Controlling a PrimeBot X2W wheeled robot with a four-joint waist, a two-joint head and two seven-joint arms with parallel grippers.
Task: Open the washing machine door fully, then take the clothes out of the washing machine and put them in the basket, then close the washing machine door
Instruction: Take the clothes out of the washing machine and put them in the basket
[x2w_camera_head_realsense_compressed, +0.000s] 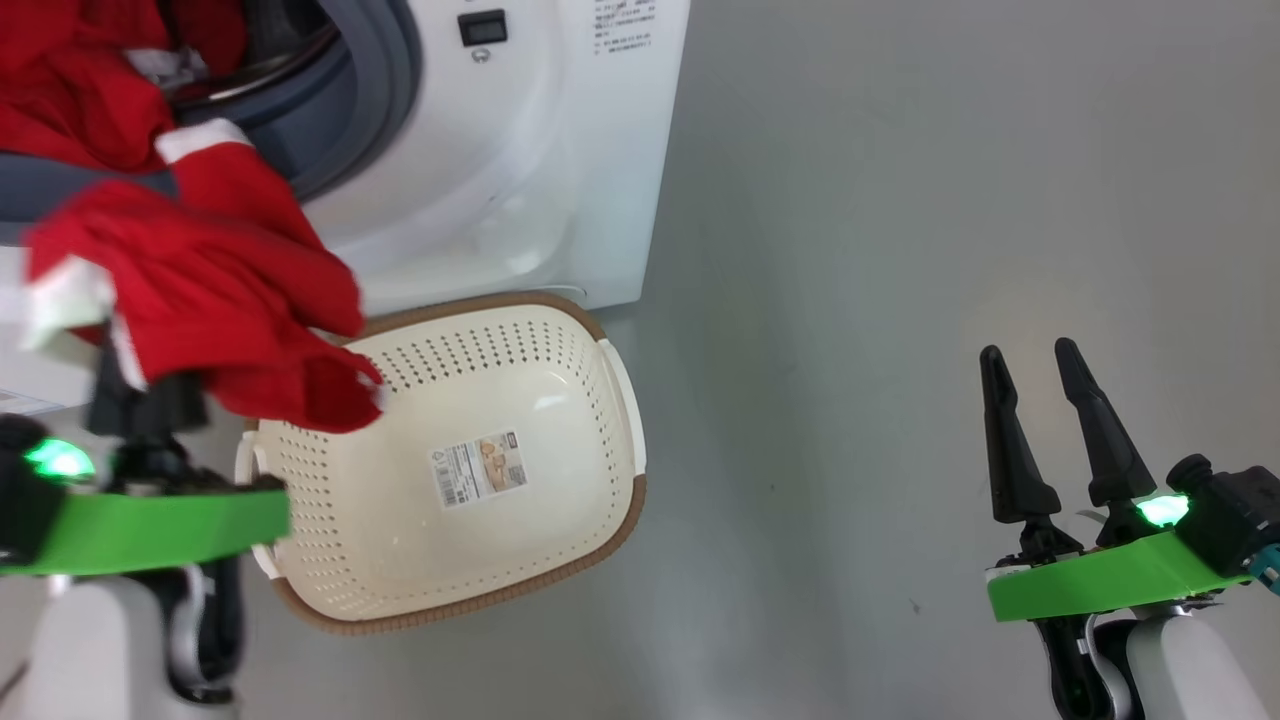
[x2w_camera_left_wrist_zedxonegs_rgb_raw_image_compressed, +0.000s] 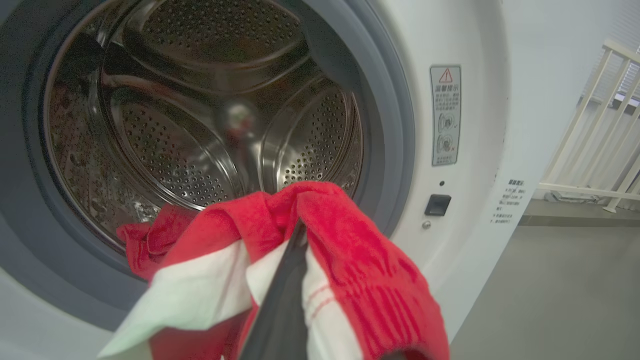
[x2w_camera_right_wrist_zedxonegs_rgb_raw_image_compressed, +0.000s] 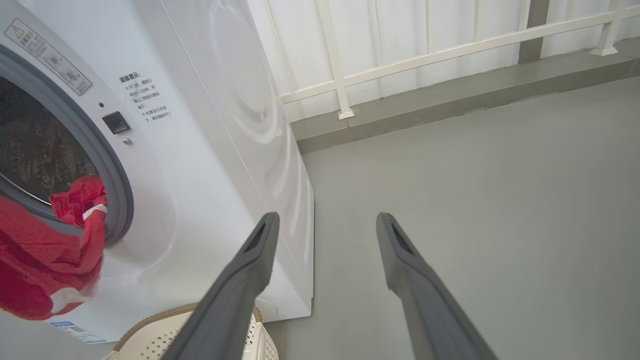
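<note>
Left jaws pinching clothes (x2w_camera_left_wrist_zedxonegs_rgb_raw_image_compressed: 350, 250), strung from drum (x2w_camera_left_wrist_zedxonegs_rgb_raw_image_compressed: 175, 125)

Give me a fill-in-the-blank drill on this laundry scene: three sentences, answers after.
1. The left gripper is shut on clothes coloured ____.
2. The right gripper has its jaws ____.
3. The basket in front of the washing machine holds ____ clothes.
Missing words: red; open; no.
</note>
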